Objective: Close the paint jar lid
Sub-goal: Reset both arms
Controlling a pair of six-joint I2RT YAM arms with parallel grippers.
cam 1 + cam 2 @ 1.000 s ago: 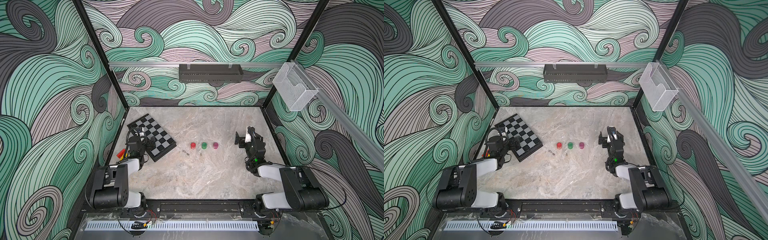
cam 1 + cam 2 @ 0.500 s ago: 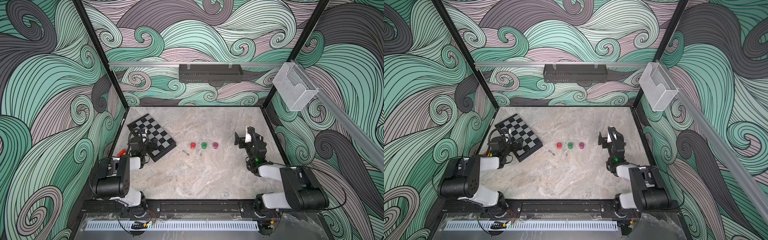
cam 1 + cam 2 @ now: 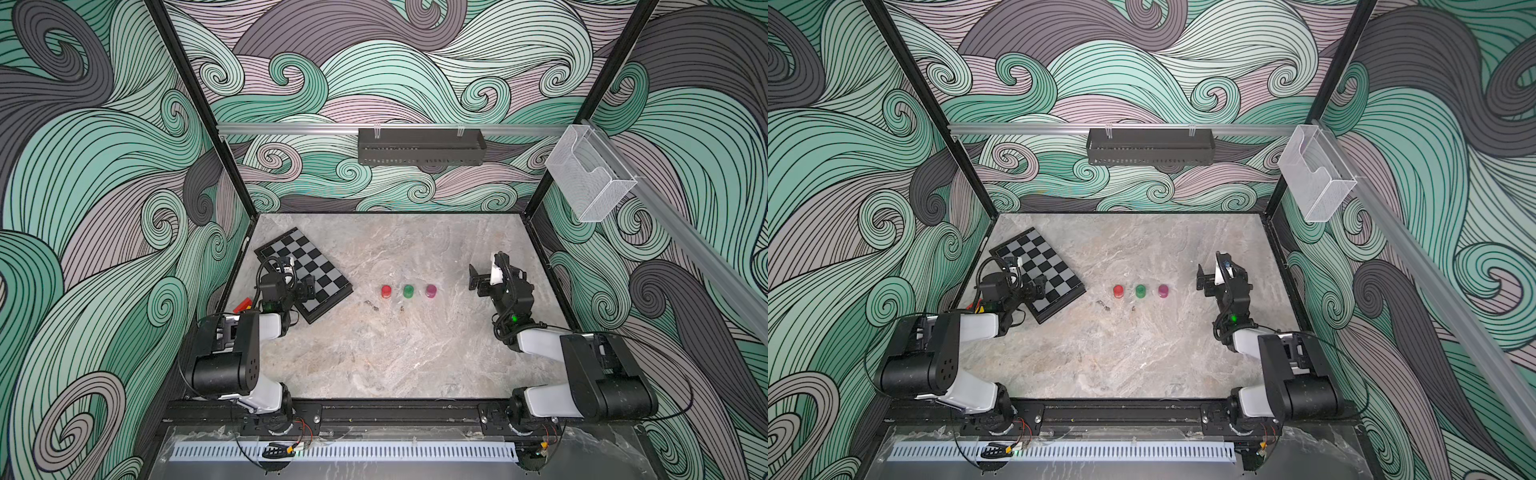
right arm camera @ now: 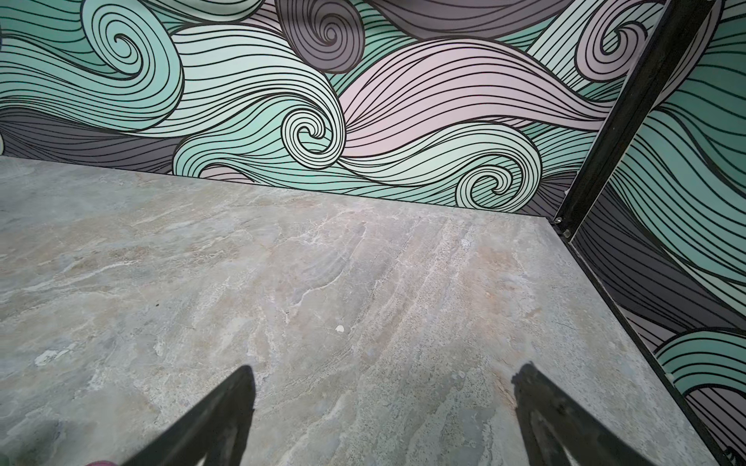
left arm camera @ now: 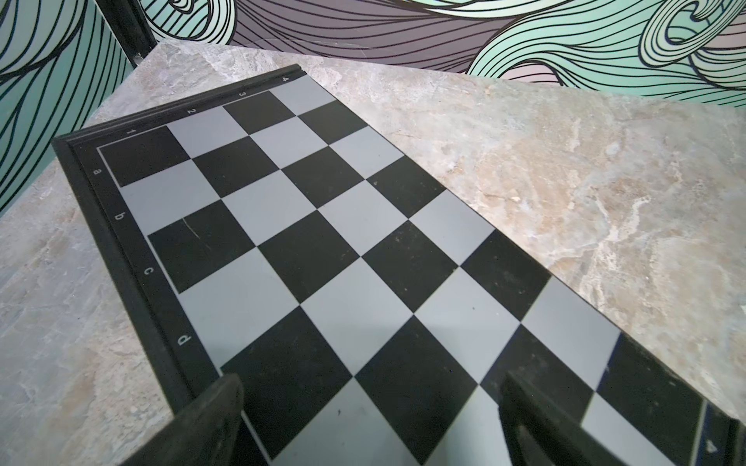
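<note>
Lids on paint jars (image 3: 408,291) look indiscernibly small.

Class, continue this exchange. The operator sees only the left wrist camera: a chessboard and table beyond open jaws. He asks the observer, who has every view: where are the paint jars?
Observer: Three stand in a row mid-table, to the right of the chessboard: red jar, green jar, purple jar.
Operator: Is the right gripper on any of them?
Observer: No. The right gripper is open and empty, over the table, to the right of the purple jar.
Operator: Which jar is nearest my left gripper?
Observer: The red jar, though the left gripper is well apart from it.
</note>
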